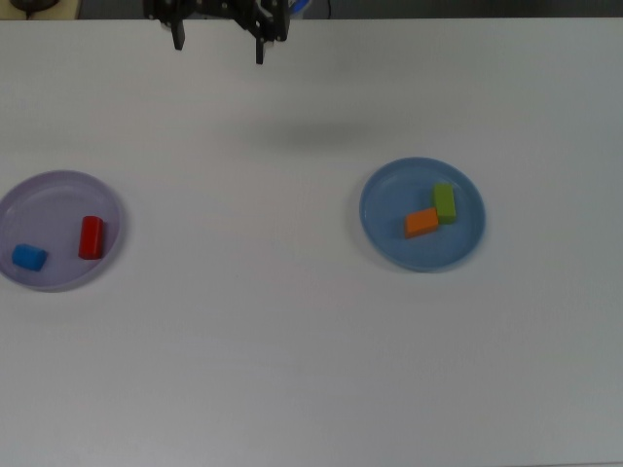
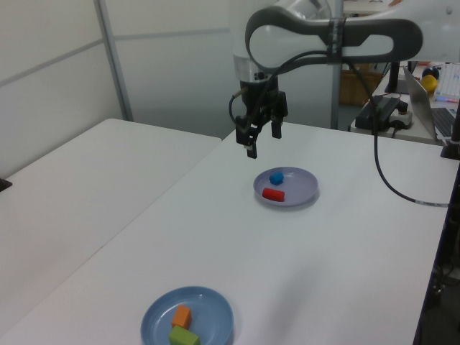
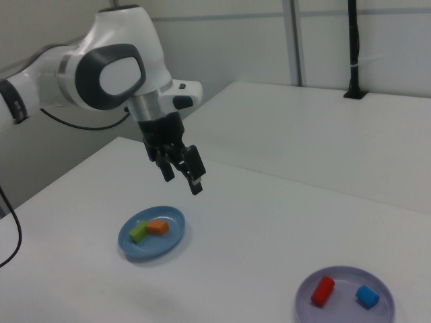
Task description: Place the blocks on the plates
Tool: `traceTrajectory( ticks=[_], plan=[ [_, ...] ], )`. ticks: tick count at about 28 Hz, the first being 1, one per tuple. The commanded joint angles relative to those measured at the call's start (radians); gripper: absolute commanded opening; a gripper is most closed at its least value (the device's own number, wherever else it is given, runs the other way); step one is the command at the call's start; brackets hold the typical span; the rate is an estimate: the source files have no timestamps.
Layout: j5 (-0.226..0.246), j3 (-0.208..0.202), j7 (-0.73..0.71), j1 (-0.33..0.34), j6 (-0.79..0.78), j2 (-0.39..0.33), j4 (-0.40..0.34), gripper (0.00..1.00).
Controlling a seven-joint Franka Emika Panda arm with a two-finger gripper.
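The lavender plate (image 1: 58, 190) lies at the top view's left and holds the blue cube (image 1: 29, 257) and the red block (image 1: 91, 236). On the light blue plate (image 1: 389, 243) at the top view's right rest the orange block (image 1: 421, 222) and the green bar (image 1: 445, 201), touching each other. My gripper (image 1: 219, 44) hangs high at the top view's upper edge, open, with nothing between its fingers. In the left view the gripper (image 2: 262, 140) is well above the table, up and left of the lavender plate (image 2: 298, 188). In the right view the gripper (image 3: 182, 180) hovers above the light blue plate (image 3: 151, 245).
The white table (image 1: 292, 341) spans the whole top view. A black cable (image 2: 381, 180) loops down from the arm at the left view's right. A second white table (image 3: 323, 141) stands beyond a seam in the right view.
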Motion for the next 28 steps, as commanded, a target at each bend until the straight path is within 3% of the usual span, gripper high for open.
traceTrajectory(
  ticks=[1,16,28],
  plan=[
    [0.012,0.000,-0.015,0.004,-0.021,-0.002,0.007,1.00],
    [0.015,-0.009,-0.008,0.001,-0.018,-0.002,0.015,1.00],
    [0.047,-0.024,-0.006,-0.016,-0.021,-0.004,0.015,1.00]
  ],
)
